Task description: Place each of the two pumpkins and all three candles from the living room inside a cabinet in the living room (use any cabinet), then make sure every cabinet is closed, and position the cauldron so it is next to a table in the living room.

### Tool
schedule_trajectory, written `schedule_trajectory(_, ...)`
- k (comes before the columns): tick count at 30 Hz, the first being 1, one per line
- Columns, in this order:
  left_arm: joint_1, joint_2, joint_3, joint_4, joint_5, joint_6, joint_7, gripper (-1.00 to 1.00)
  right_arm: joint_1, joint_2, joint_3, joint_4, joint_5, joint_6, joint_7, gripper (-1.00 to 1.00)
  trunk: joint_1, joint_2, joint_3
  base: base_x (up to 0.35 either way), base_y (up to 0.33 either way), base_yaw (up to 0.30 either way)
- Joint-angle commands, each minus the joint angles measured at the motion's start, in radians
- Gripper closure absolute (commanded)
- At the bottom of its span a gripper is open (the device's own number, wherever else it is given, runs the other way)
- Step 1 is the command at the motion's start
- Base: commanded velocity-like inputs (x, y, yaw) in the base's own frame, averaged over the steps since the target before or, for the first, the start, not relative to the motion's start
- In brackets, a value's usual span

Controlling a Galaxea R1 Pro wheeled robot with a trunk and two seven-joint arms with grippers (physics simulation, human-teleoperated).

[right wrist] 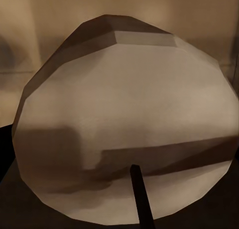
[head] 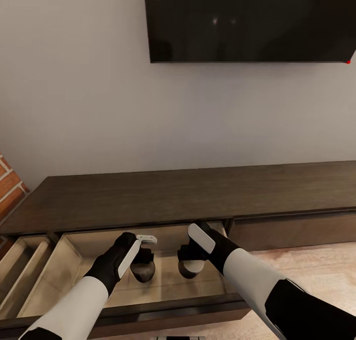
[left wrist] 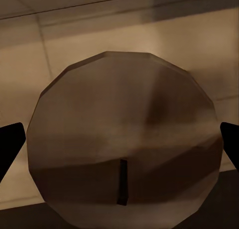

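Observation:
The cabinet (head: 148, 196) is a long low dark-brown unit with a wide drawer (head: 163, 308) pulled open, showing its pale beige inside. Both grippers reach down into that drawer. My left gripper (head: 143, 259) is shut on a stubby cream candle (head: 144, 275); the candle's round top and dark wick (left wrist: 122, 139) sit between the two black fingertips (left wrist: 10, 144). My right gripper (head: 191, 257) is shut on a second candle (head: 192, 267), whose top (right wrist: 129, 104) looms close in the right wrist view. No pumpkins or cauldron are in view.
A second drawer (head: 22, 266) at the left of the cabinet also stands open, with dividers inside. A black TV (head: 247, 21) hangs on the white wall above. Red brick (head: 9, 184) shows at the left edge, light wood floor (head: 316, 266) at the right.

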Motion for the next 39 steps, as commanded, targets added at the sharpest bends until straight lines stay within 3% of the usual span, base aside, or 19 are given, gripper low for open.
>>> schedule_trajectory(1, 0.0, 0.0, -0.003, -0.001, 0.01, 0.003, 0.007, 1.0, -0.001, 0.0, 0.004, 0.0, -0.011, -0.001, -0.01, 1.0, 0.0, 0.0, -0.001, 0.0, 0.0, 0.0)
schedule_trajectory(28, 0.0, 0.0, -0.004, -0.001, 0.01, 0.003, 0.006, 1.0, -0.001, 0.0, 0.004, -0.001, -0.01, -0.001, -0.01, 1.0, 0.0, 0.0, -0.001, 0.0, 0.0, 0.0)
schedule_trajectory(29, 0.0, 0.0, -0.004, -0.001, 0.01, 0.003, 0.006, 1.0, -0.001, 0.0, 0.004, 0.0, -0.01, -0.001, -0.01, -1.0, 0.0, 0.0, -0.001, 0.0, 0.0, 0.0)
schedule_trajectory(39, 0.0, 0.0, -0.004, -0.001, 0.01, 0.003, 0.006, 1.0, -0.001, 0.0, 0.004, 0.0, -0.011, 0.001, -0.009, -1.0, 0.0, 0.0, -0.001, 0.0, 0.0, 0.0)
